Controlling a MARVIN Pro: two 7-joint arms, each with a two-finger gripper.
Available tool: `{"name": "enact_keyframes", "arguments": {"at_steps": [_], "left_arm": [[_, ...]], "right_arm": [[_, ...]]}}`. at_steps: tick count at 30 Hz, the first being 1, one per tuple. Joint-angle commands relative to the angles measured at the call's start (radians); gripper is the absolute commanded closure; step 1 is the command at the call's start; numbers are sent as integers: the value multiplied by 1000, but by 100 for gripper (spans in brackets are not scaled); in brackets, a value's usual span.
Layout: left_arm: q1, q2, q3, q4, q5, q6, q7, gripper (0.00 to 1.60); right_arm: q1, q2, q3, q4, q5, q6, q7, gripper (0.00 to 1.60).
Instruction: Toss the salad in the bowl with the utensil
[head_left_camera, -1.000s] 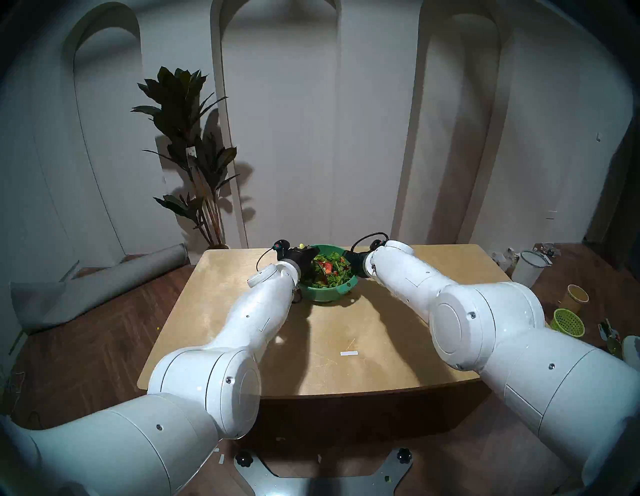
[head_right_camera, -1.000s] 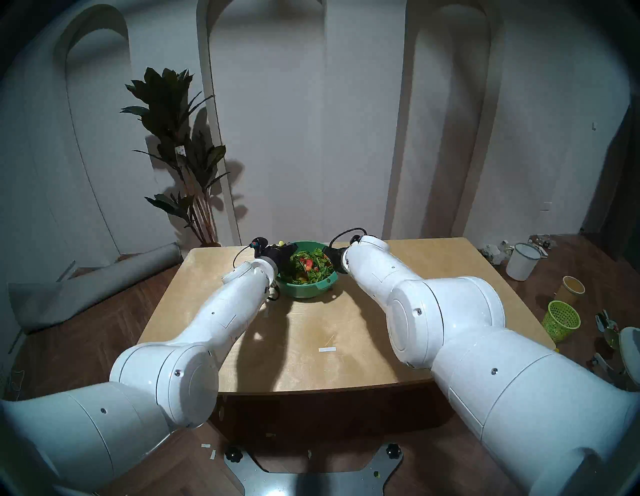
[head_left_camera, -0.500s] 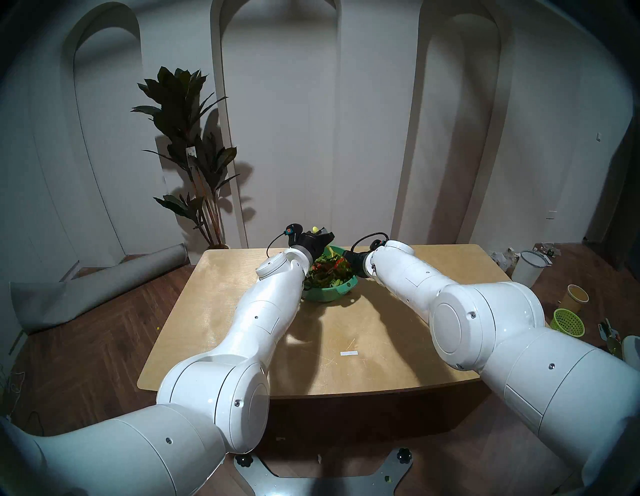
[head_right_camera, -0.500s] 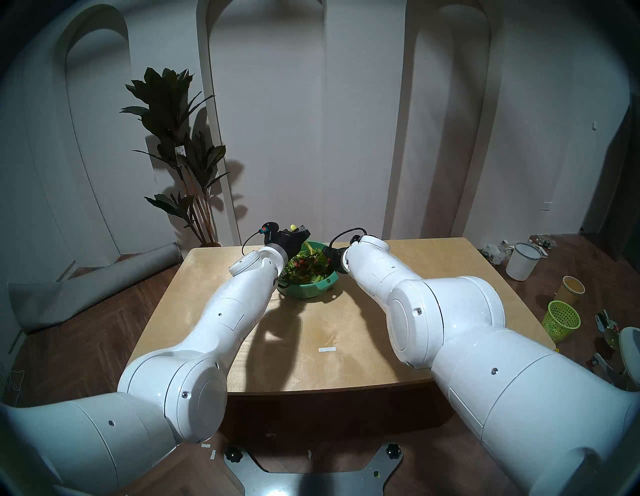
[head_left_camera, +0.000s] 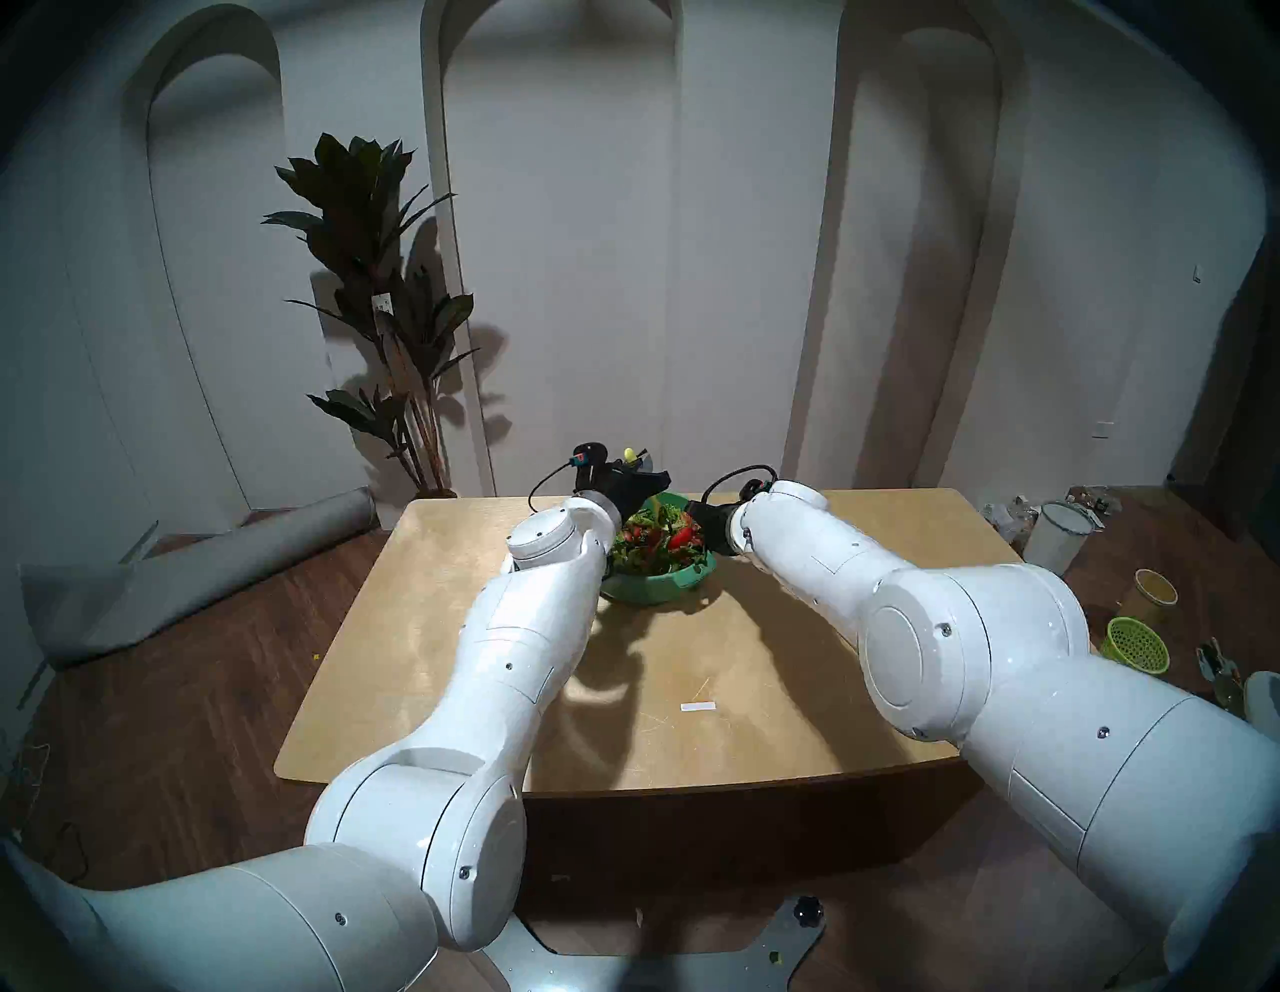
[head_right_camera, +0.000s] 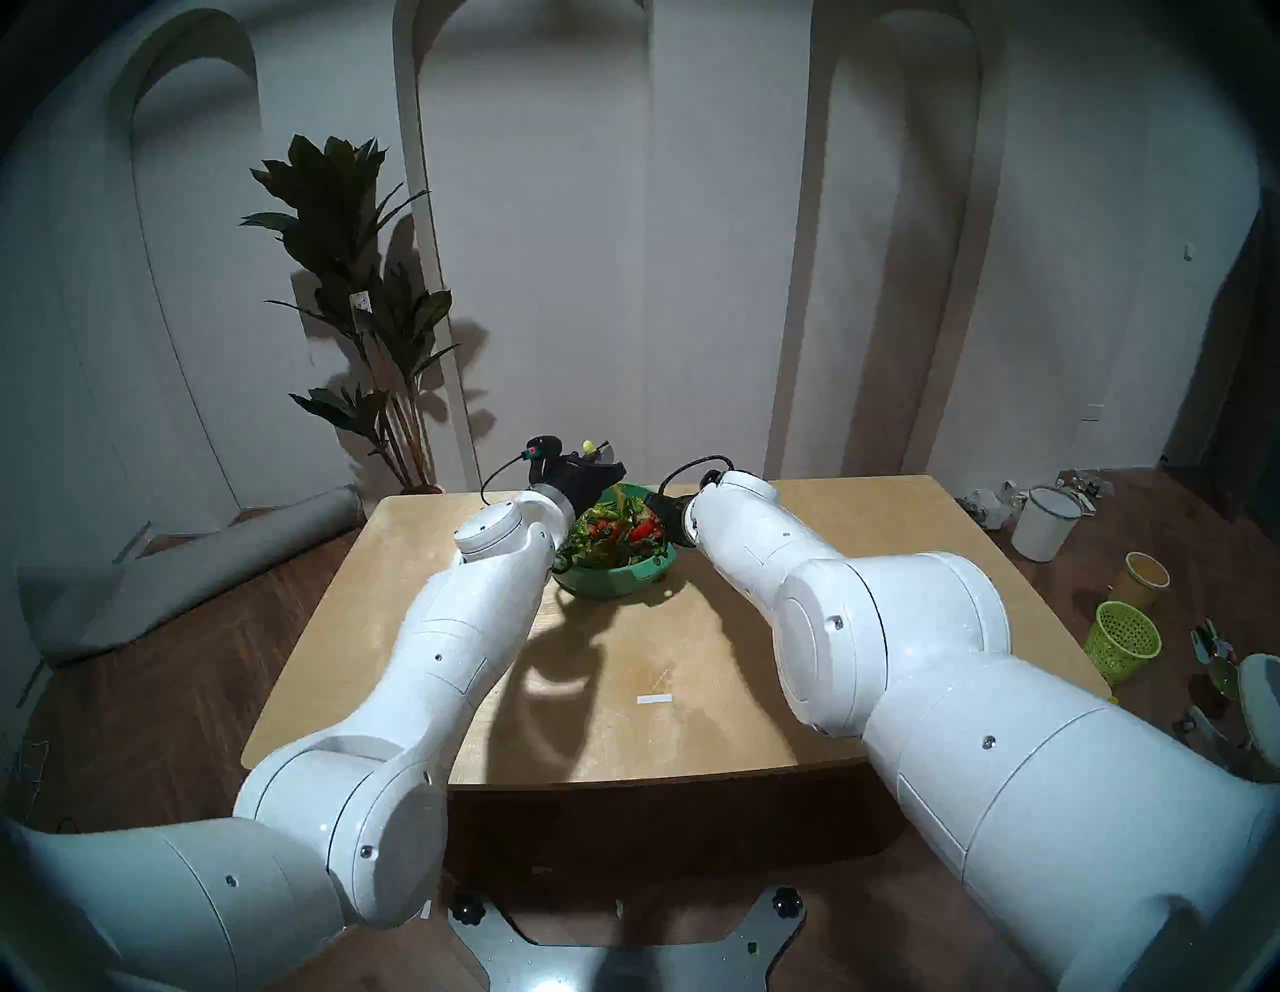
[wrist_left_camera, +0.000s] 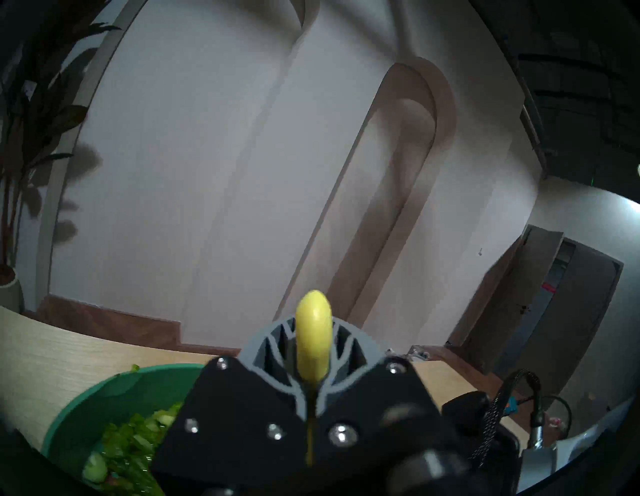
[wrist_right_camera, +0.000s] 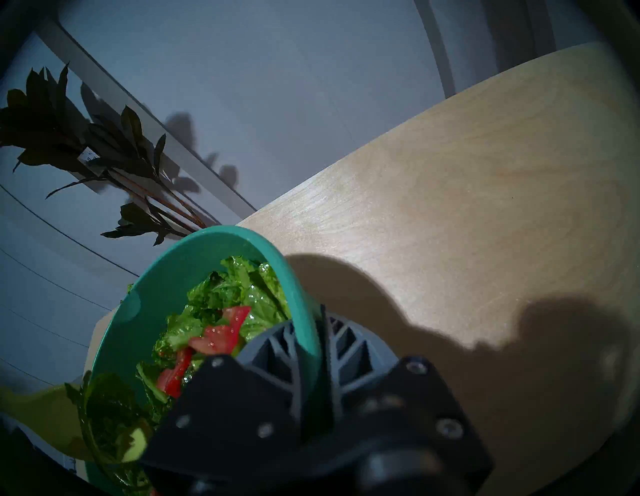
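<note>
left claw (wrist_left_camera: 313, 350) clamps the slender yellow-green plastic utensil (wrist_left_camera: 312, 341) over the salad (head_left_camera: 654, 544); right claw (wrist_right_camera: 313, 346) pinches the round teal plastic bowl (wrist_right_camera: 304, 311) rim.

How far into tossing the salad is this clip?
Setup is done: right gripper is shut on the bowl rim, left gripper on the utensil. In hand: the spoon end sits among the salad, mid-toss. Leaves and tomato look mixed; how much tossing remains is unclear.
</note>
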Motion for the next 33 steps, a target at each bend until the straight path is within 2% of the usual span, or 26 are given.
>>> {"name": "enact_keyframes", "arguments": {"at_steps": [1, 9, 21, 33], "left_arm": [[-2, 40, 11, -76, 47, -12, 36, 160], [-39, 43, 7, -23, 49, -19, 44, 160], [-126, 43, 34, 165, 81, -65, 43, 160], [-202, 51, 31, 229, 91, -86, 33, 160]], "right_arm": [[39, -4, 2, -31, 3, -14, 9, 131], [39, -4, 2, -31, 3, -14, 10, 131], [40, -4, 2, -29, 3, -13, 9, 131], [40, -4, 2, -28, 2, -12, 8, 131]]}}
